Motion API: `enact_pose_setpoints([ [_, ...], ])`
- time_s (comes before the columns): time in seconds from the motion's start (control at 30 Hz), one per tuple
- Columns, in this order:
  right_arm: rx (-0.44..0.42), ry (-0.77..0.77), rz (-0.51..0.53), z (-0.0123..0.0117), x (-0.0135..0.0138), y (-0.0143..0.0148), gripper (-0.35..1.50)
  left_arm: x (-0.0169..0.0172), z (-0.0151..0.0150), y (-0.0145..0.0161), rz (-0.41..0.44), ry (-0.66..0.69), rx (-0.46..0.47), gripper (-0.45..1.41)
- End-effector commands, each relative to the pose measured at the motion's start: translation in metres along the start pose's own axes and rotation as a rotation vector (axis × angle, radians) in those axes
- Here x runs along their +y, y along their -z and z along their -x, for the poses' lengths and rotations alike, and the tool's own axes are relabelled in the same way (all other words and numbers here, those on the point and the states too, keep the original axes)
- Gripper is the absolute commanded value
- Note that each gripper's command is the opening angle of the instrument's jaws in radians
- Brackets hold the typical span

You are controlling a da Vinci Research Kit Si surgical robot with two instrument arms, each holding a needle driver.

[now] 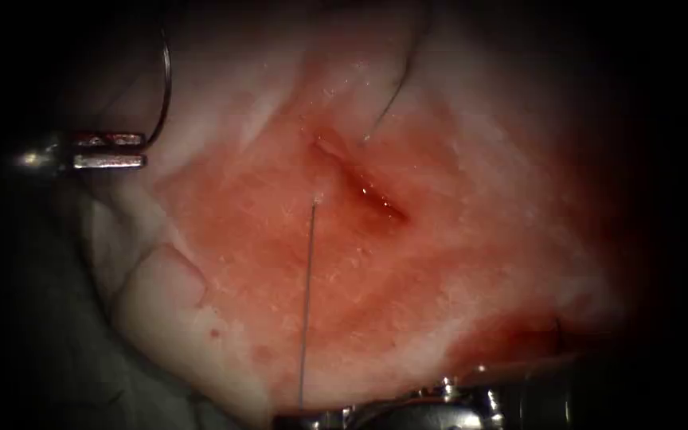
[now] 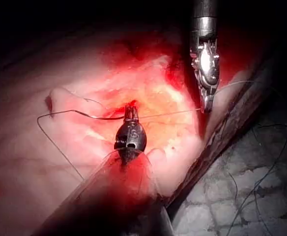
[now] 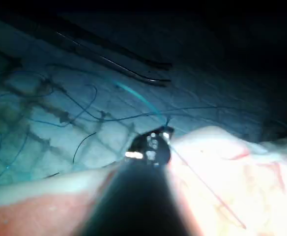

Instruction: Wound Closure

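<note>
The cut [image 1: 364, 187] lies wet with red fluid in the middle of the tissue [image 1: 408, 271]. My left tool [image 1: 113, 150] sits far left of the cut, jaws shut on the curved needle [image 1: 167, 80] near one end. The needle arcs upward, free of the tissue. In the left wrist view the same jaws [image 2: 129, 116] clamp the needle [image 2: 99, 117]. Thread [image 1: 306, 302] leaves the tissue just left of the cut and runs straight down to my right tool [image 1: 308, 416], shut on it. Another thread stretch [image 1: 392, 95] rises from the cut's right side. The right tool [image 2: 207, 105] holds the thread [image 2: 173, 114] taut.
The tissue's pale left flap [image 1: 161, 295] drops off to a dark cloth. In the right wrist view my right tool [image 3: 156, 140] is over the tissue edge, beside a quilted cloth [image 3: 45, 123] strewn with loose blue threads [image 3: 84, 105] and thin metal instruments [image 3: 143, 73].
</note>
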Motion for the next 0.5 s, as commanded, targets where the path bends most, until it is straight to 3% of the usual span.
enact_pose_setpoints([
  [0.03, 0.013, -0.005, 0.023, 0.0001, -0.0003, -0.0005, 0.12, 0.0003, 0.0005, -0.0007, 0.002, 0.002, 0.0, -0.45],
  [0.07, 0.013, -0.009, 0.054, 0.0002, 0.0001, -0.0003, 0.61, 0.0003, 0.0005, -0.0007, 0.002, 0.002, 0.0, -0.45],
  [0.1, 0.011, -0.013, 0.068, 0.0002, 0.0004, -0.0002, 0.86, 0.0003, 0.0005, -0.0007, 0.002, 0.002, 0.0, -0.45],
  [0.17, 0.002, -0.029, 0.102, 0.0005, 0.0019, 0.0007, 1.13, 0.0004, 0.0005, -0.0007, 0.002, 0.002, 0.0, -0.45],
  [0.37, -0.014, -0.065, 0.126, 0.0026, 0.0059, 0.0034, 1.14, 0.0004, 0.0005, -0.0007, 0.003, 0.002, -0.002, -0.45],
  [0.5, -0.031, -0.077, 0.148, 0.005, 0.0083, 0.0035, 1.11, 0.0004, 0.0005, -0.0007, 0.003, 0.001, -0.003, -0.45],
])
